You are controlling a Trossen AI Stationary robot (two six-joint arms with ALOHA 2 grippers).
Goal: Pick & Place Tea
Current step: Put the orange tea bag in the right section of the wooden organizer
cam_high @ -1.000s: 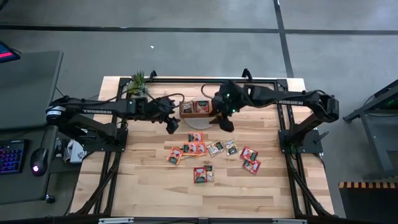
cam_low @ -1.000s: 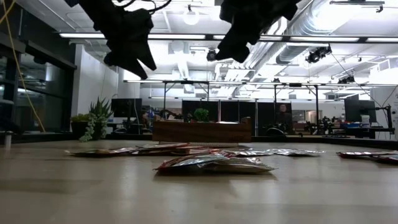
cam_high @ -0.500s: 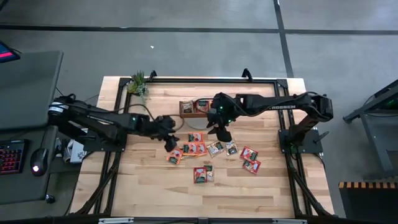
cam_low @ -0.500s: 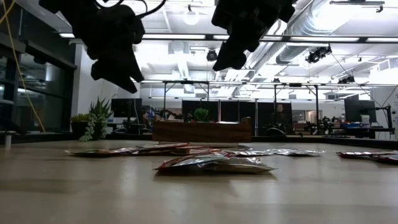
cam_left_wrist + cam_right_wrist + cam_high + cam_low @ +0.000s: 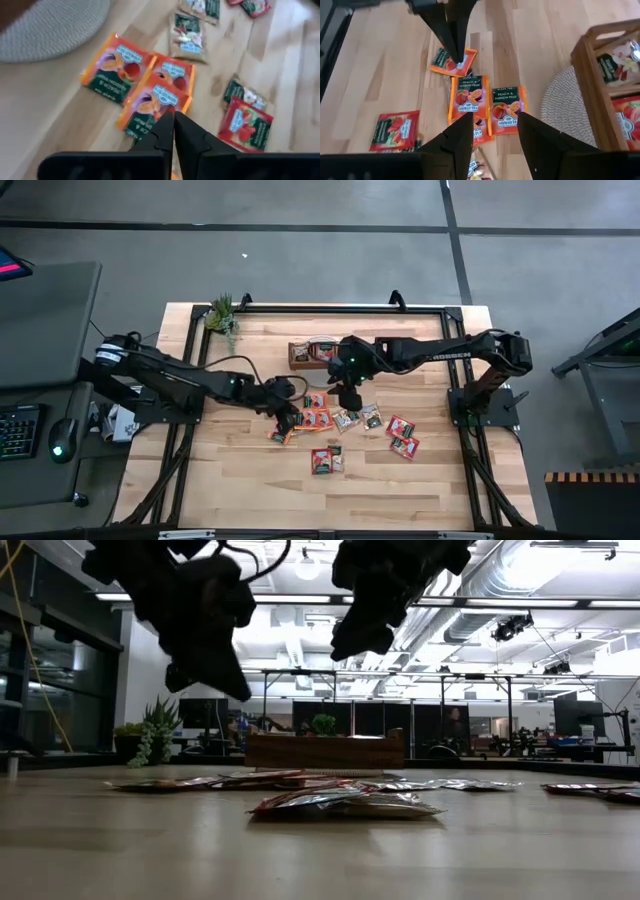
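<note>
The tea sachets lie flat on the wooden table in a loose group (image 5: 340, 420), orange ones (image 5: 155, 95) at its left, red ones (image 5: 402, 436) at its right. More sachets lie in the brown wooden tray (image 5: 297, 354) at the back. My left gripper (image 5: 173, 122) is shut with nothing in it and slants down above the orange sachets at the group's left end (image 5: 290, 423); the low view shows it clear of the table (image 5: 240, 692). My right gripper (image 5: 495, 132) is open and hangs above the orange sachets (image 5: 466, 95), between the tray and the group (image 5: 347, 398).
A round grey woven mat (image 5: 560, 100) lies under the tray's near side. A small potted plant (image 5: 222, 313) stands at the far left corner. Bare table stretches toward the near edge (image 5: 330, 500). Black frame rails run along the table's sides.
My left gripper has come from beside the tray toward the near edge and down, stopping over the left end of the sachet group, and has shut on nothing. My right gripper has moved a little toward the near edge and down. The sachets have not moved.
</note>
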